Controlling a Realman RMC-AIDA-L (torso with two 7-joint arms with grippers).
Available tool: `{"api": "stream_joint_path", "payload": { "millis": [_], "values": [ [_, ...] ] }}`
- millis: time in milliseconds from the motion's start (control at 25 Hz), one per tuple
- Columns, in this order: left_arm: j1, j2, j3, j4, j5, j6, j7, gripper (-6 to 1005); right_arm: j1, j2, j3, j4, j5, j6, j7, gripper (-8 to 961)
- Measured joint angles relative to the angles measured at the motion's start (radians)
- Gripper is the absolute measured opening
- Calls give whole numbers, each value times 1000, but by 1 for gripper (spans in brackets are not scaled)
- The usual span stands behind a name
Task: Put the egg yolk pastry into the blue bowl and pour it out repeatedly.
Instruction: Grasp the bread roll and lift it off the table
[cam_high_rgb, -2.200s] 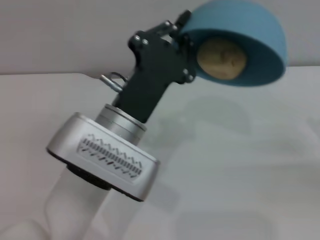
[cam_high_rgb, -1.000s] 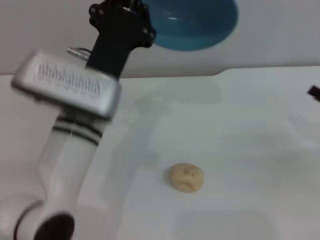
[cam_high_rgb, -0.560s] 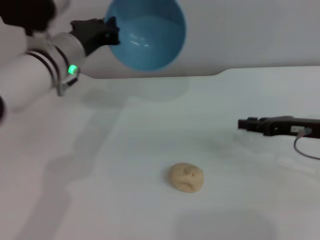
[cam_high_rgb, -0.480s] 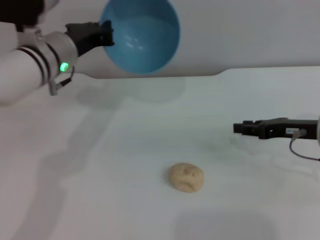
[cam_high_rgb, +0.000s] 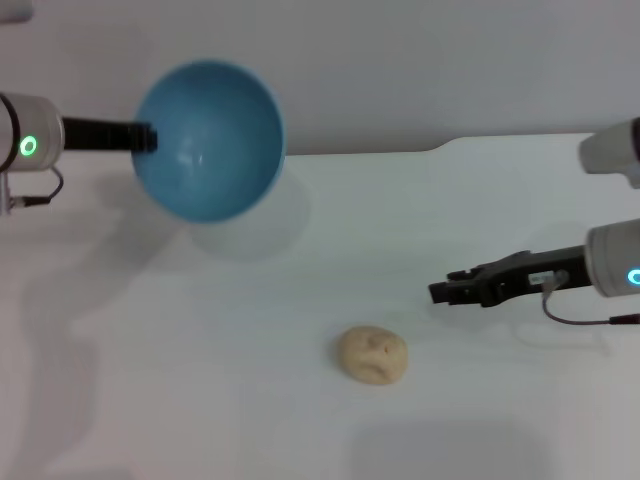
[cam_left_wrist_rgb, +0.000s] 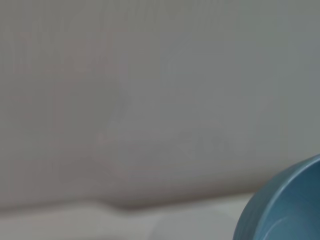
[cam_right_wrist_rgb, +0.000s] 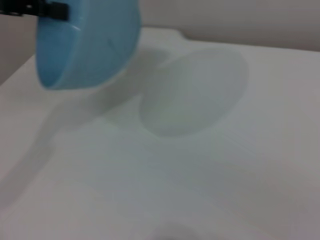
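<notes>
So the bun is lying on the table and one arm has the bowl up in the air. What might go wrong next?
The blue bowl hangs tilted in the air, pinched only at its rim by the left tool; it might slip or swing. The right tool is low beside the egg yolk pastry; a misjudged approach could nudge the round lump so that it rolls across the smooth table instead of being gripped.

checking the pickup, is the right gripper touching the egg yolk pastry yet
Apart. The head view shows bare white table between the right gripper and the egg yolk pastry, which lies alone, nearer the camera.
</notes>
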Motion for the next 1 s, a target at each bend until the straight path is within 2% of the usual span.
{"api": "stream_joint_path", "payload": {
  "millis": [200, 320, 600, 1000],
  "values": [
    [-27, 0, -4, -18, 83, -180, -36, -1, 49, 12, -101, -16, -1, -19, 8, 356],
    [-32, 0, -6, -39, 102, -241, -42, -1, 83, 20, -171, -15, -1, -13, 29, 356],
    [-32, -1, -7, -60, 105, -280, -49, -1, 136, 28, -294, 10, -3, 27, 102, 356],
    [-68, -3, 1, -63, 142, -320, -50, -1, 141, 39, -342, 107, 5, 97, 131, 356]
  ]
}}
